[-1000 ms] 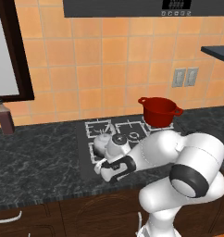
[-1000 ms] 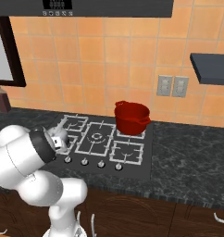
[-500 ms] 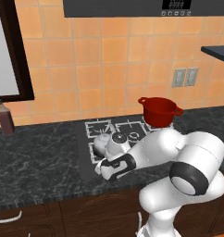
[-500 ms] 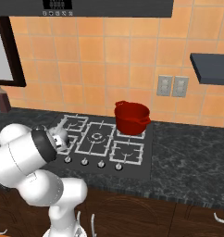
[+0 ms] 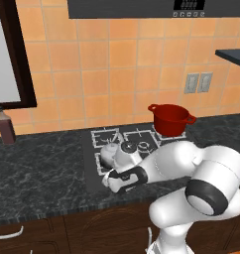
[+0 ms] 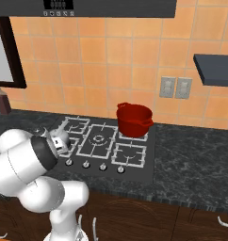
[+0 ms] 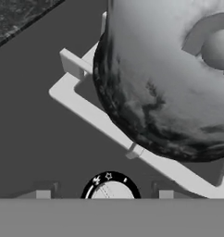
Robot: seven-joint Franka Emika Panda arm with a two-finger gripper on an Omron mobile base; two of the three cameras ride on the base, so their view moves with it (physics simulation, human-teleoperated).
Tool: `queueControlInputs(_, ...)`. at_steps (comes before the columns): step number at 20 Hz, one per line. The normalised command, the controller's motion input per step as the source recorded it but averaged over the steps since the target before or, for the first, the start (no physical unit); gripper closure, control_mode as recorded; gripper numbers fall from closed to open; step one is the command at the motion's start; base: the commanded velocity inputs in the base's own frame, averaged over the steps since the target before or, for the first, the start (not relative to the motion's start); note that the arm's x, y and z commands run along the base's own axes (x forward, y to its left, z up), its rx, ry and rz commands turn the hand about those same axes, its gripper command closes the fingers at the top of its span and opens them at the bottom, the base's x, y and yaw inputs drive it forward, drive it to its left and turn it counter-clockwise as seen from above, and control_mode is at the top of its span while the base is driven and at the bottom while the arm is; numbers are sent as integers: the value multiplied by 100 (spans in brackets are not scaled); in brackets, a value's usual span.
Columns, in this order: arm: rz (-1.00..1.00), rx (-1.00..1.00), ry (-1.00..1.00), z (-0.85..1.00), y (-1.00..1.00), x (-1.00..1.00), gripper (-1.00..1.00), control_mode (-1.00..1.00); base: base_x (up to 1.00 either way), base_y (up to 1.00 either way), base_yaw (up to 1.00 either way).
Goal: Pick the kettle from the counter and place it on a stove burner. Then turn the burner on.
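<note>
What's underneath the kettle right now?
The kettle sits on the light-grey grate of the stove burner, on the black cooktop. The burner head beneath its body is covered.

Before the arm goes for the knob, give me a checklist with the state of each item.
1. Kettle seated on the front-left stove burner, over its grate: ok.
2. Kettle upright, handle on top: ok.
3. Gripper let go of the kettle: ok, the fingers are open in the hand view.
4. Knob for this burner within sight of the hand: ok, it sits just in front of the grate.
5. Knob position, off or on: cannot tell, it is cut off at the picture's edge.
6. Red pot away from the kettle, at the back of the cooktop: ok.
</note>
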Motion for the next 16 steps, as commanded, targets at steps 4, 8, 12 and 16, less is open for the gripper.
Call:
queueControlInputs(4,0,0,0,54,0,0,-100,-100,0,0,0)
queueControlInputs(8,0,2,-5,75,-20,-27,-100,-100,0,0,0)
queueControlInputs(12,-1,19,-18,47,-97,-100,-100,-100,0,0,0)
queueControlInputs(16,-1,31,-26,38,-100,-100,-100,-100,0,0,0)
